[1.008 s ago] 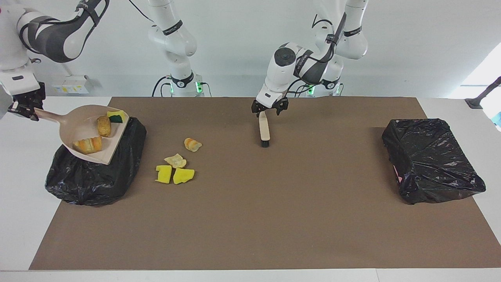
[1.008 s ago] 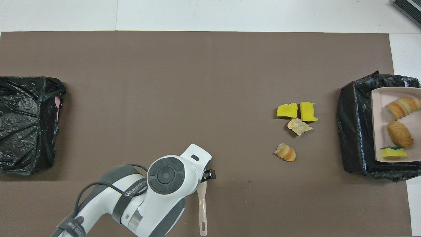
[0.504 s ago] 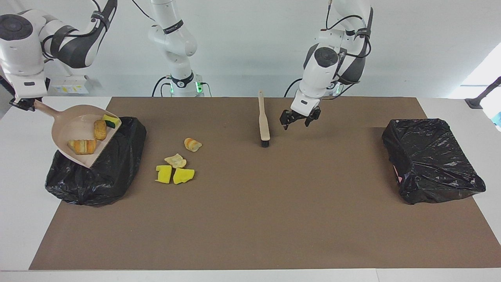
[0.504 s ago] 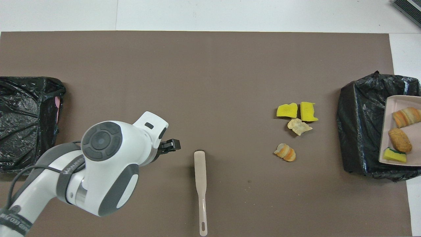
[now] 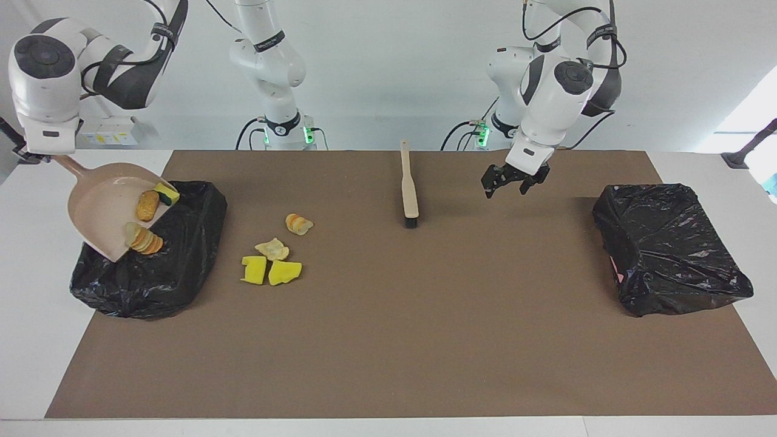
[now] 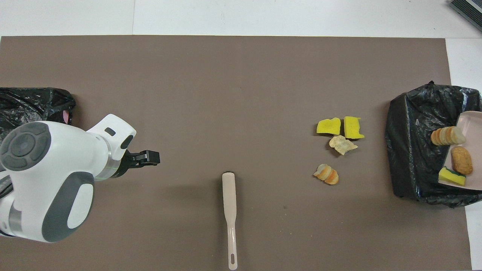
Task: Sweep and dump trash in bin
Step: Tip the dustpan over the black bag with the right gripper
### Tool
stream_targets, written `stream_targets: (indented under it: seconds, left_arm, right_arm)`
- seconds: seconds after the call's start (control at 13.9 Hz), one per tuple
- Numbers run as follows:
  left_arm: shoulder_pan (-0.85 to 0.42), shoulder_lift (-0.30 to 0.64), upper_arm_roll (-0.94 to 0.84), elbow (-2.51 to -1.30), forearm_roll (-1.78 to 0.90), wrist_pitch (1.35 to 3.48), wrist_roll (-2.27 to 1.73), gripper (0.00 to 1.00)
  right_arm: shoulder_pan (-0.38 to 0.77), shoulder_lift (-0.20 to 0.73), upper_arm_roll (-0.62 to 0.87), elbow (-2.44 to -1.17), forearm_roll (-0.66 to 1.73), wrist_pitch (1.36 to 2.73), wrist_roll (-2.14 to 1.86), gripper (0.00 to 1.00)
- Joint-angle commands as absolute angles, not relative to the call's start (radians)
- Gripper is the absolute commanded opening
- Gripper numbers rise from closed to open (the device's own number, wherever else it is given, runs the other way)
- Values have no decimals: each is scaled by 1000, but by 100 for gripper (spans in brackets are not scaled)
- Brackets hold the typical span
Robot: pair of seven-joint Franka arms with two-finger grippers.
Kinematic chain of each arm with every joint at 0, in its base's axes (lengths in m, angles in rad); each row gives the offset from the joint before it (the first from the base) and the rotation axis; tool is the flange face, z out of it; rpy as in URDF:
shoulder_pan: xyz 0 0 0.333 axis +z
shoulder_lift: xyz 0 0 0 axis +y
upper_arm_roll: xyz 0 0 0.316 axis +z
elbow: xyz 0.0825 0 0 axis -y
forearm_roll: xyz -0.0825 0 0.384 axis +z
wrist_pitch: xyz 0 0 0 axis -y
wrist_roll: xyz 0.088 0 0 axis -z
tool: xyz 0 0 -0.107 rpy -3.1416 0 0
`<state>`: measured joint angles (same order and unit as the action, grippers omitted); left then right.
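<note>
The right gripper (image 5: 27, 159) is clenched on the handle of the beige dustpan (image 5: 100, 209), holding it tilted over the black-lined bin (image 5: 152, 273) at the right arm's end of the counter (image 5: 394, 340). Two pieces of trash are lying in the pan against its lower lip, a brown bread lump (image 5: 147, 205) and a green-backed yellow sponge chunk (image 5: 166, 193), and a striped bread lump is tipping over the lip into the bin.

Four more scraps are sitting on the brown mat beside that bin: two yellow sponge chunks (image 5: 270, 271), a pale flake (image 5: 272, 249) and an orange bread lump (image 5: 298, 224).

The left gripper (image 5: 515, 179) is hanging released and empty over the mat, between the brush (image 5: 410, 189) and a second black-lined bin (image 5: 668, 249). The brush is lying flat mid-counter, bristles pointing away from the robots.
</note>
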<state>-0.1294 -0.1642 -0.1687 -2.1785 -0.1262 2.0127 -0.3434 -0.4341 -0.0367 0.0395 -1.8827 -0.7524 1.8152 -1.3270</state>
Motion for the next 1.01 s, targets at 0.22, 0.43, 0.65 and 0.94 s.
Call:
stream_targets:
  seconds: [0.22,0.43,0.65,0.94]
  left_arm:
    - [6,-216,-178,-2186,-100,1954,-146,100]
    - [26,-221,-172,-2157,-100,1942,-124,100]
    - [107,-192,-172,-2038,-100,1872,-22,100]
    - [144,-126,-172,-1821,-60,1692,-3,100]
  right_arm:
    - [-347,-35,52,-1792,-860,1684,-1353,0]
    - [-353,-21,51,-1766,-871,1690,-1381,0]
    - [-362,-23,45,-1735,-877,1690,-1417,0]
    - [-362,-31,41,-1687,-868,1690,-1448,0]
